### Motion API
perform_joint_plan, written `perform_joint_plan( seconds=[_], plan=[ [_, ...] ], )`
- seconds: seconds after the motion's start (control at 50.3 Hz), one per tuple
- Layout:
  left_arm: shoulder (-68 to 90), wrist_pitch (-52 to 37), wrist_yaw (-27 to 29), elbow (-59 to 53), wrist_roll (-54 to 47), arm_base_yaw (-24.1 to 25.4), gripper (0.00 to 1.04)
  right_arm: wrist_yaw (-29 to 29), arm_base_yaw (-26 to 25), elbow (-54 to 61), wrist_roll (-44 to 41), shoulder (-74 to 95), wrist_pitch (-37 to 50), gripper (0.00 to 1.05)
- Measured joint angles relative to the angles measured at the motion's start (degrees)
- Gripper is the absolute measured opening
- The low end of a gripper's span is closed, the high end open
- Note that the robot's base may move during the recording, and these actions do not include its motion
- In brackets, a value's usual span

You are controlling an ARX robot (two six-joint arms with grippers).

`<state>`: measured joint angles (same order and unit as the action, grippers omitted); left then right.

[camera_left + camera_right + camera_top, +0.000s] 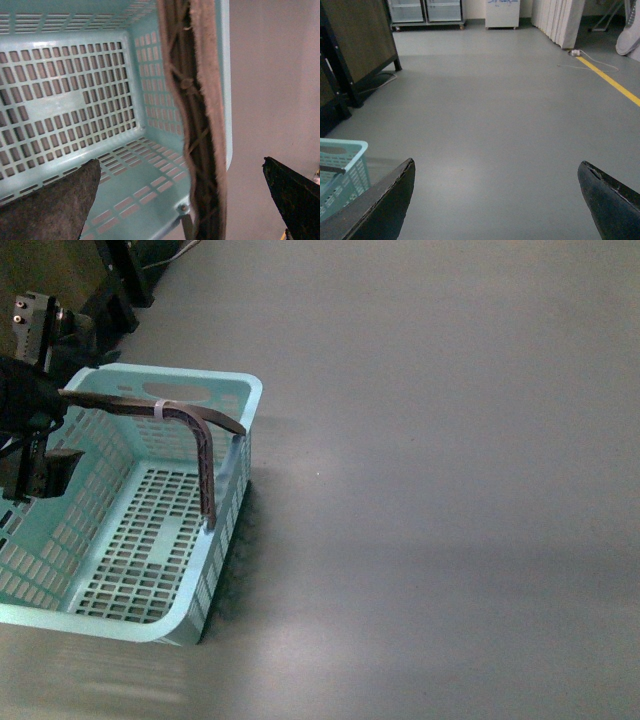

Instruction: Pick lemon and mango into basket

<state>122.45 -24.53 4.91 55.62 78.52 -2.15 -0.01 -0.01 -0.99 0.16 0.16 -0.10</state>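
Nearest in the front view is the teal basket point(120, 625), standing on the grey floor point(450, 490) at the lower left. Its brown handle point(205, 465) is raised and carries a white zip tie point(160, 410). The left arm point(22, 405) reaches over the basket's far left side.

From the left wrist, the left gripper point(180, 161) has its fingers point(55, 205) spread wide. One is over the basket's slotted inside and the other is outside over the floor. The handle and the rim run between them, and neither finger touches these.

From the right wrist, the right gripper point(495, 162) is also spread apart over bare floor, gripping nothing. A corner of the basket shows to one side, and a yellow line point(615, 82) crosses the floor farther off.
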Motion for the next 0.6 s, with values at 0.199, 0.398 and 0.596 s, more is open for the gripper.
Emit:
perform_joint_plan(
  seconds=[0.199,0.398,0.596],
  plan=[
    [5.79,2.93,0.02,8.7,-0.33,0.52,0.86,0.0,0.0,0.0,0.0,0.0,0.0,0.96],
    [8.2,4.52,0.13,11.54,-0.68,0.46,0.51,-0.02,0.0,0.0,0.0,0.0,0.0,0.96],
    [8.2,5.4,-0.63,11.65,-0.68,0.57,0.25,-0.02,0.0,0.0,0.0,0.0,0.0,0.96]
  ],
)
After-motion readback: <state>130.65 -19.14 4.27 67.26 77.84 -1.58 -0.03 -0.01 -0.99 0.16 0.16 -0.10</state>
